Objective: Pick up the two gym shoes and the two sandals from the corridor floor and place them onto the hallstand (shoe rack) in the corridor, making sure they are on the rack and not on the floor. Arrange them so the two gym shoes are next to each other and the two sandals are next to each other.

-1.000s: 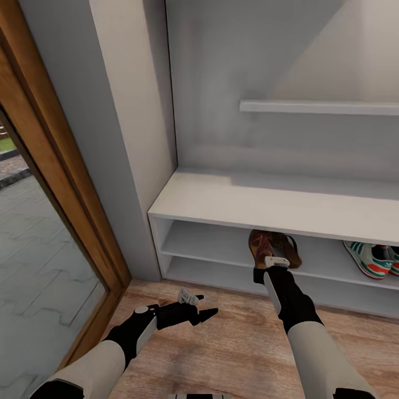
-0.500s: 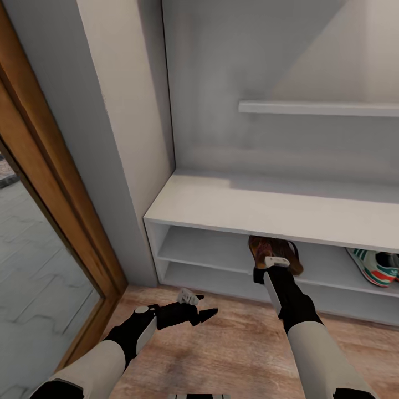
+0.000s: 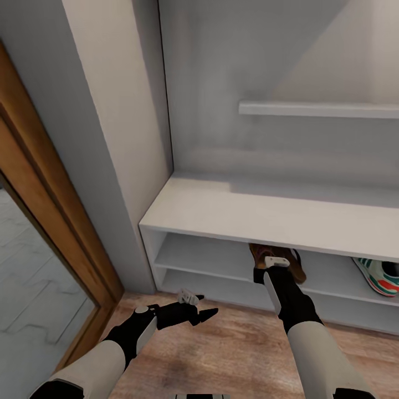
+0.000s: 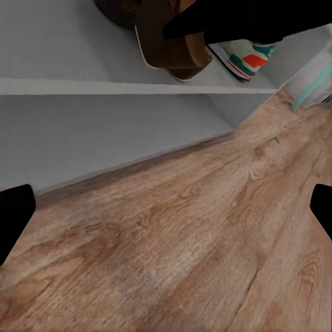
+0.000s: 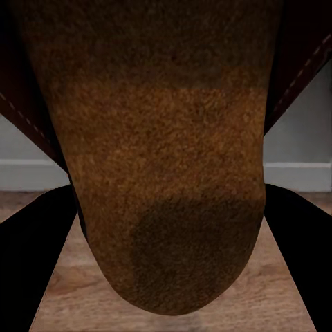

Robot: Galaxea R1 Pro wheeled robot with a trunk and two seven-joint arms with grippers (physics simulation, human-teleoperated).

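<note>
A dark brown sandal (image 3: 275, 257) sits clamped in the right end effector (image 3: 275, 265), its sole filling the space between the fingers and its toe reaching in under the pale grey-white hallstand (image 3: 260, 213) onto the upper shoe shelf. Well off to that end effector's right, on the same shelf, lies a cream gym shoe (image 3: 380, 275) with green stripes and red-orange patches. Wood-plank corridor floor (image 3: 233, 349) spreads below both.

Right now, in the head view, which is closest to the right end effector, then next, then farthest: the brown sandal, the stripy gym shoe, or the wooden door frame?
From the right end effector:
1. Brown sandal, right at it, on the shoe shelf.
2. Gym shoe, farther right on that shelf.
3. Wooden door frame, far left.
</note>
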